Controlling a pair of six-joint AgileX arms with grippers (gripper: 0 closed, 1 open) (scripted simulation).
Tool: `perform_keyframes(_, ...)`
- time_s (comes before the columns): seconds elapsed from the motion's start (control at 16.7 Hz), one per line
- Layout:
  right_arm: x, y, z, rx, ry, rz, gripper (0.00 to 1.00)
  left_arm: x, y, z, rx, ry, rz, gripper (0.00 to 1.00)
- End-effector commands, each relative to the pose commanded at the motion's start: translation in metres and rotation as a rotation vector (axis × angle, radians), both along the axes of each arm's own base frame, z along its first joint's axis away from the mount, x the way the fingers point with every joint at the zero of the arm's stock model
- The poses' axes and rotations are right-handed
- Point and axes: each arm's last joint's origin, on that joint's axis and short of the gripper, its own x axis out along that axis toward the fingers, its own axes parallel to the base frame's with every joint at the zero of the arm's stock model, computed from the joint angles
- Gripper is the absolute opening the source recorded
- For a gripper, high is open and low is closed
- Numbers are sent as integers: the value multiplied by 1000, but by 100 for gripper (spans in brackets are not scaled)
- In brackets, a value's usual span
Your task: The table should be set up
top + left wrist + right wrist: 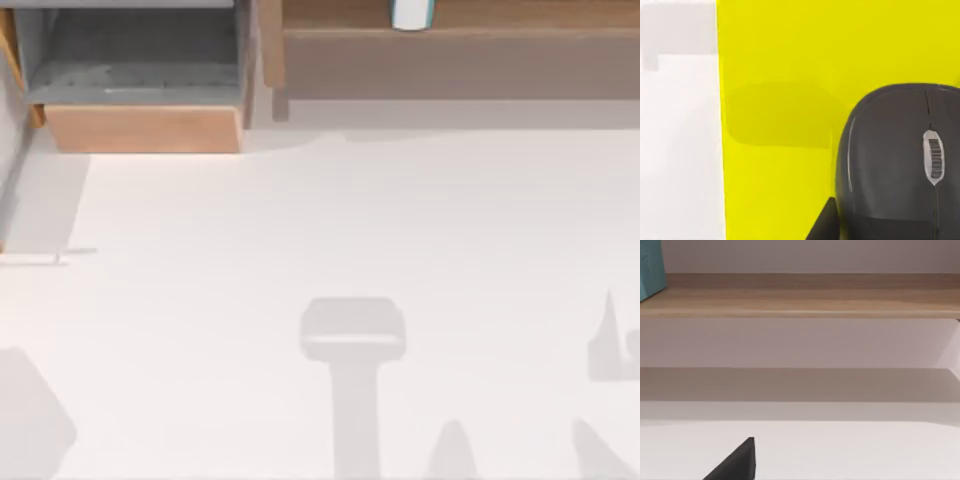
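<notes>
The table is a wide off-white top. In the left wrist view a dark grey computer mouse with a grey scroll wheel lies on a bright yellow mat, which rests on the table. My left gripper shows as a black tip close beside the mouse; whether it touches it is unclear. My right gripper shows as a black tip low over the bare table, facing the shelf.
A long light-brown wooden shelf runs along the back right, with a white-and-teal object on it. A grey-lined box with a wooden front stands at the back left. Arm shadows fall on the front of the table.
</notes>
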Motion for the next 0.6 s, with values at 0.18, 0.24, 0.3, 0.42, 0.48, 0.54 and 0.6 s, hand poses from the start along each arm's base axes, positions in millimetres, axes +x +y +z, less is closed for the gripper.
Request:
perform_keyframes(0.18, 0, 0, 0, 0, 0, 0, 100, 0, 0, 0, 0, 0, 0, 45)
perform_keyframes(0.24, 0, 0, 0, 0, 0, 0, 100, 0, 0, 0, 0, 0, 0, 53)
perform_keyframes(0.3, 0, 0, 0, 0, 0, 0, 100, 0, 0, 0, 0, 0, 0, 60)
perform_keyframes(0.42, 0, 0, 0, 0, 0, 0, 100, 0, 0, 0, 0, 0, 0, 75)
perform_keyframes(0.48, 0, 0, 0, 0, 0, 0, 100, 0, 0, 0, 0, 0, 0, 83)
perform_keyframes(0.54, 0, 0, 0, 0, 0, 0, 100, 0, 0, 0, 0, 0, 0, 90)
perform_keyframes(0.6, 0, 0, 0, 0, 0, 0, 100, 0, 0, 0, 0, 0, 0, 98)
